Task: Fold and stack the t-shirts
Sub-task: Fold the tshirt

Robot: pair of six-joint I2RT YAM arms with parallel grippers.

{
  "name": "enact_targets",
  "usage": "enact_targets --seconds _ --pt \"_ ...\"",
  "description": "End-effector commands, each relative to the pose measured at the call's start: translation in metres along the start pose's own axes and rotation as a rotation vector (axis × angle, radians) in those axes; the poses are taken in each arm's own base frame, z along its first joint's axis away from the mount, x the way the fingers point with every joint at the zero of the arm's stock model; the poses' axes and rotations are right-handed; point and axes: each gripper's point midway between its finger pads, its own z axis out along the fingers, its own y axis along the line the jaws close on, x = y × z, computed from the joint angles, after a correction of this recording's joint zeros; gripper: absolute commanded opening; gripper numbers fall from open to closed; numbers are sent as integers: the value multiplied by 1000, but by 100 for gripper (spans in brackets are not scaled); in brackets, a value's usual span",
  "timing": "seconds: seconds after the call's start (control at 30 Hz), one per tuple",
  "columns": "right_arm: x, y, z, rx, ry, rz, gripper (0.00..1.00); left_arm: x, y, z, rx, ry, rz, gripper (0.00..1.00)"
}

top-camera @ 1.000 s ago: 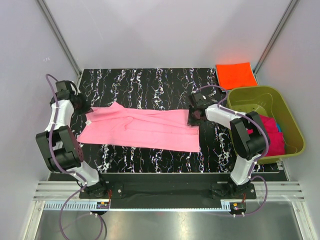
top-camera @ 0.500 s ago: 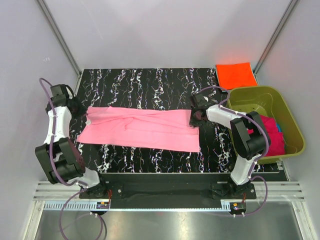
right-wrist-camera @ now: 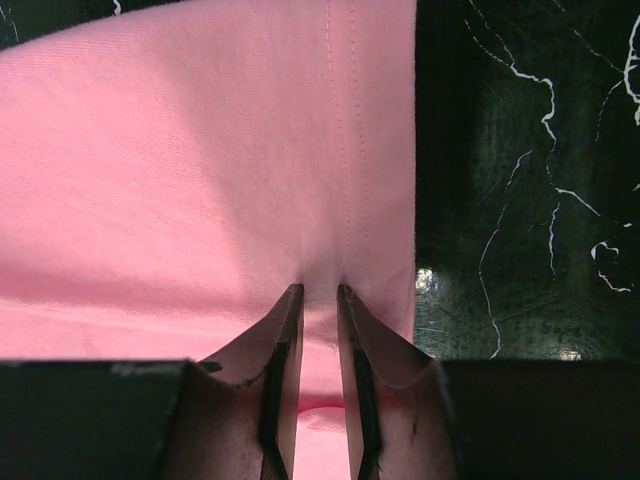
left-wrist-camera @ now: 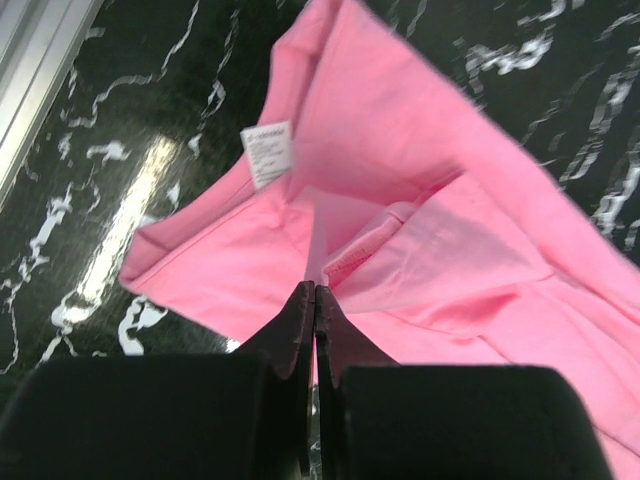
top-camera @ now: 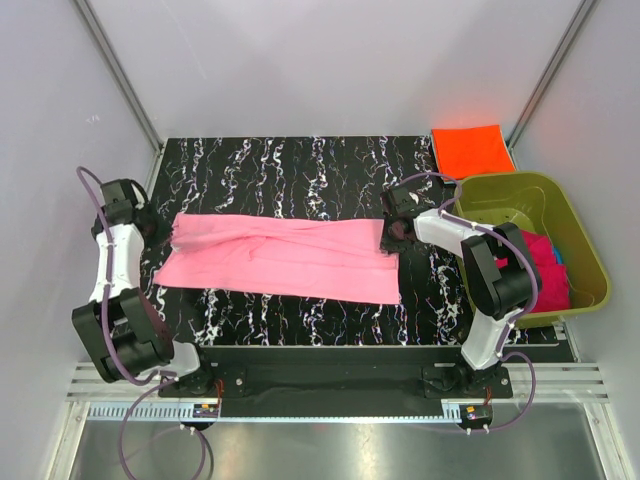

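Magenta t-shirt (top-camera: 543,268) and blue t-shirt (top-camera: 557,256) occupy tub (top-camera: 520,184).

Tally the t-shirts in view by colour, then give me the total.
light pink t-shirt: 1
orange t-shirt: 1
magenta t-shirt: 1
blue t-shirt: 1, only a sliver showing
Total: 4

Left arm reaches forward; left gripper (left-wrist-camera: 313,290) raised, jaws pressed tight together. Right arm bends inward; right gripper (right-wrist-camera: 320,290) low, jaws nearly closed, thin gap between.
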Motion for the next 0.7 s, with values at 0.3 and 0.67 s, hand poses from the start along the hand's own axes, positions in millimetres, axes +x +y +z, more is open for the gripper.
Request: enact_targets --seconds 0.3,0.67 --pt "-7 -11 -15 41 -21 42 22 36 28 1 -102 -1 -106 0" --pt "-17 -7 -42 26 -52 124 33 32 33 -5 -129 -33 -123 0"
